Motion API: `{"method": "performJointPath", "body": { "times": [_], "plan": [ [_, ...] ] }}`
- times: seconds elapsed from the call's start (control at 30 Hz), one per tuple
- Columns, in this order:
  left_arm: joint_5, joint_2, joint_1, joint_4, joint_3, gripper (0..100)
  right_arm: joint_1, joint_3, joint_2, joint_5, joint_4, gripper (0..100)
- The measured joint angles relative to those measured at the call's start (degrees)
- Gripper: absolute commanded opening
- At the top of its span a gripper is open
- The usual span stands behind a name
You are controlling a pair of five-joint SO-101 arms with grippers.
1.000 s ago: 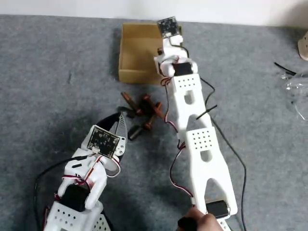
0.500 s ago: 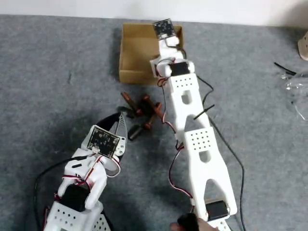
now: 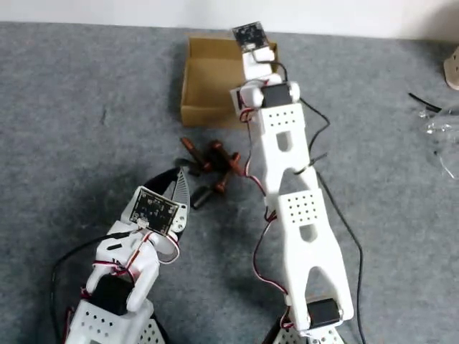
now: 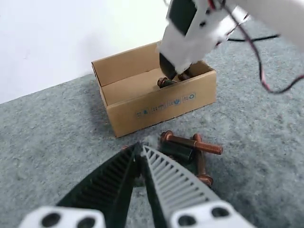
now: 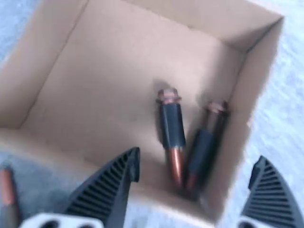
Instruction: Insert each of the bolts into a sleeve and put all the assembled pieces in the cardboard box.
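Note:
The cardboard box [image 3: 208, 104] stands at the far side of the grey mat. Two assembled pieces lie inside it, side by side: one bolt in a black sleeve [image 5: 171, 128] and a second [image 5: 203, 151] against the box wall [image 5: 247, 95]. My right gripper [image 5: 197, 156] hangs open above them and holds nothing; the left wrist view shows it over the box [image 4: 176, 71]. Loose copper bolts [image 3: 215, 166] and black sleeves [image 3: 201, 195] lie in a pile in front of the box. My left gripper [image 4: 141, 149] is shut and empty, just short of the pile [image 4: 190, 145].
Black cables and clear plastic [image 3: 437, 122] lie at the right side of the mat. The right arm [image 3: 294, 208] stretches across the middle. A white wall runs behind the box. Open mat lies to the left of the pile.
The right wrist swung a little over the box, and the box shifted slightly to the right. A person's hand at the right arm's base has gone. The left arm has not moved.

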Motion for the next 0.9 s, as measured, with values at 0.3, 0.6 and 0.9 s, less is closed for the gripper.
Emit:
{"method": "performJointPath", "body": {
  "times": [0.3, 0.6, 0.9],
  "plan": [
    [0.00, 0.00, -1.23, 0.00, 0.00, 1, -0.79, -0.09, -13.27, 0.00, 16.70, 32.0],
    [0.00, 0.00, -3.87, -1.32, 0.00, 1, -3.16, -0.09, -18.64, 0.00, 17.14, 32.0],
    [0.00, 0.00, -3.87, -1.32, 0.00, 1, -7.12, 0.26, -26.02, 0.00, 17.23, 32.0]
  ]
}}
